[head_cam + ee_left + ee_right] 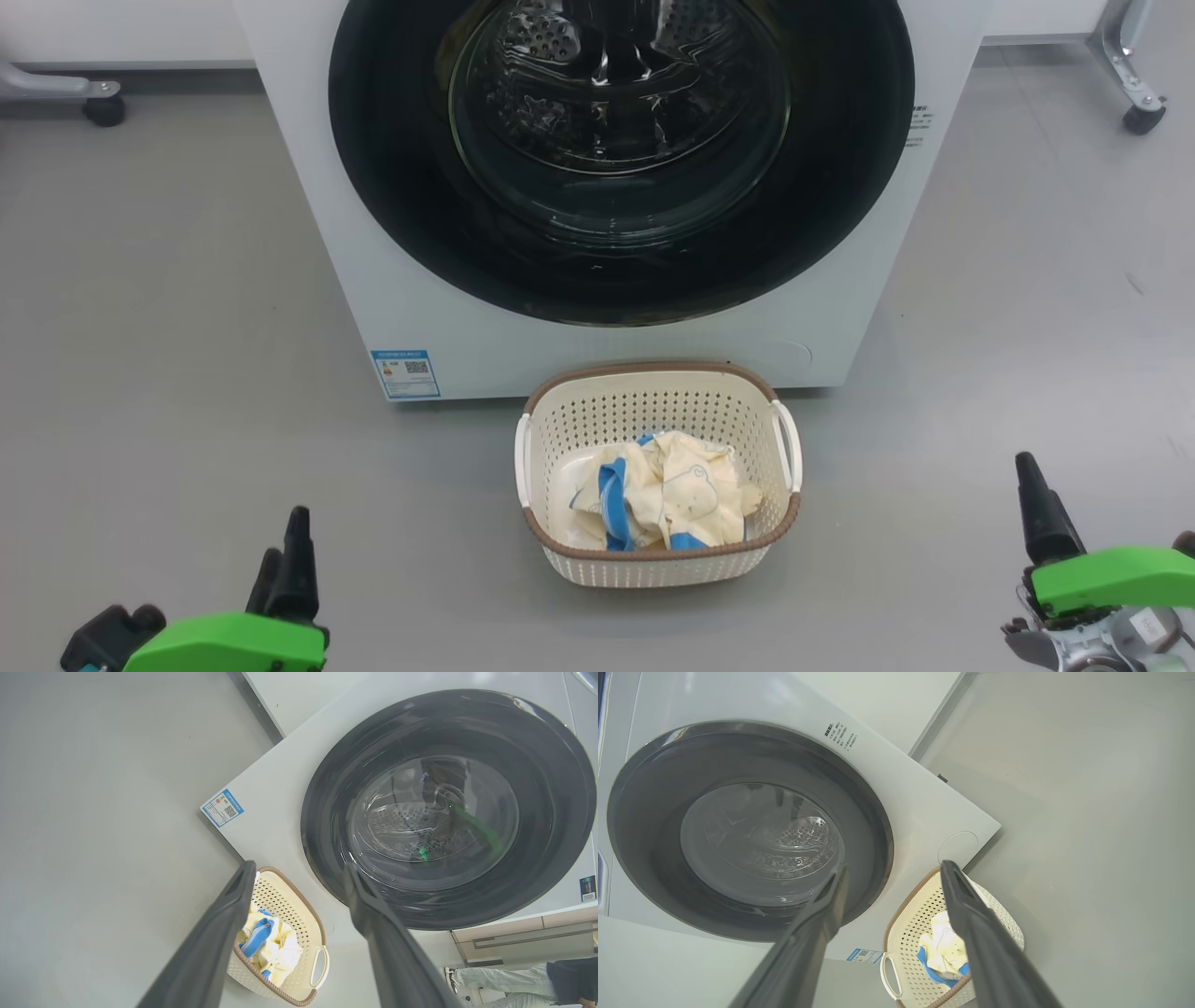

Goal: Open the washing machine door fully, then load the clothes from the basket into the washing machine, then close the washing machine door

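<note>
Left wrist view: left gripper (pixel 300 864) is up in the air, fingers wide apart, nothing btwn them. Past them is the washing machine (pixel 280 779), white front. Its door (pixel 322 826) is shut flush, black rim, w/ the drum (pixel 397 821) visible thru its glass. Blue label sticker (pixel 223 808) sits low on the front. Basket (pixel 289 905) is on the grey floor (pixel 93 812) just in front of the machine. The clothes (pixel 280 947) are bundled inside it, cream w/ blue trim. A person's legs (pixel 504 975) show at the frame's edge, beyond the machine.

Right wrist view: right gripper (pixel 893 865) has its fingers wide apart too, empty, touching nothing. Door is shut. Basket is near a round flap (pixel 957 847) low on the machine front, clothes inside.

Head view: machine at centre top, door closed. Basket is directly before it, just beside its base, w/ the clothes heaped toward the near side. Left gripper is low left and right gripper low right, each well apart from the basket.
</note>
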`<state>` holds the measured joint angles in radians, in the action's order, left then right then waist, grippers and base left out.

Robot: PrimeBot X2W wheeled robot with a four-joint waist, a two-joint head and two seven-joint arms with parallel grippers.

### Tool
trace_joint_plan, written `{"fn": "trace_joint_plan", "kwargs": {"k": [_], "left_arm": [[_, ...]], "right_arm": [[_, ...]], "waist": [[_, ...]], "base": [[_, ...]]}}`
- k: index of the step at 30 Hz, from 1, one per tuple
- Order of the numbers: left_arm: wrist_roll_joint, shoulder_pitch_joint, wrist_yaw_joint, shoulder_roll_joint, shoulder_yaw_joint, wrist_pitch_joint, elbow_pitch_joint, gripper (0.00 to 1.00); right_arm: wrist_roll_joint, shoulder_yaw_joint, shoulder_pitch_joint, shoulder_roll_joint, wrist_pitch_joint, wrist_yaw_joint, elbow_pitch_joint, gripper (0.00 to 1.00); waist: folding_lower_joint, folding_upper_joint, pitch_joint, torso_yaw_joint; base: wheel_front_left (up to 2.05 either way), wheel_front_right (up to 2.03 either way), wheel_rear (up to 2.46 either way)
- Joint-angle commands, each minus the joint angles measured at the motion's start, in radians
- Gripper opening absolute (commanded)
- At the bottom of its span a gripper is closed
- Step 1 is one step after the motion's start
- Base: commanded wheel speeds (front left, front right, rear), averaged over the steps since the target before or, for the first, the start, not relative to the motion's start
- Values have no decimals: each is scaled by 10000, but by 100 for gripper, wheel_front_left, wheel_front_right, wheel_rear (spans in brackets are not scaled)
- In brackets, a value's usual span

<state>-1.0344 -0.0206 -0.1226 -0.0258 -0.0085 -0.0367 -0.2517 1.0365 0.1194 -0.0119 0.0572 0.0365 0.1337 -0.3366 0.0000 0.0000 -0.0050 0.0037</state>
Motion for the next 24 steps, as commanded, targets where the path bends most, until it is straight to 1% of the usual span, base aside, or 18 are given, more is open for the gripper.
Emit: {"fn": "trace_joint_plan", "kwargs": {"k": [1, 8, 24], "left_arm": [[552, -561, -34, -131, 36, -181, 434, 100], [1568, -609, -38, -158, -172, -358, 454, 100], [3529, -792, -49, -213, -707, -827, 471, 100]], "right_arm": [[-508, -23, -591, 208, 172, -13, 416, 100], [-1466, -116, -652, 202, 350, -15, 490, 100], [-3600, -868, -835, 254, 822, -19, 460, 100]], "waist": [[0, 0, 4, 7], [0, 0, -6, 6], [0, 0, -16, 40]], "base": [[0, 0, 0], [0, 0, 0], [0, 0, 0]]}}
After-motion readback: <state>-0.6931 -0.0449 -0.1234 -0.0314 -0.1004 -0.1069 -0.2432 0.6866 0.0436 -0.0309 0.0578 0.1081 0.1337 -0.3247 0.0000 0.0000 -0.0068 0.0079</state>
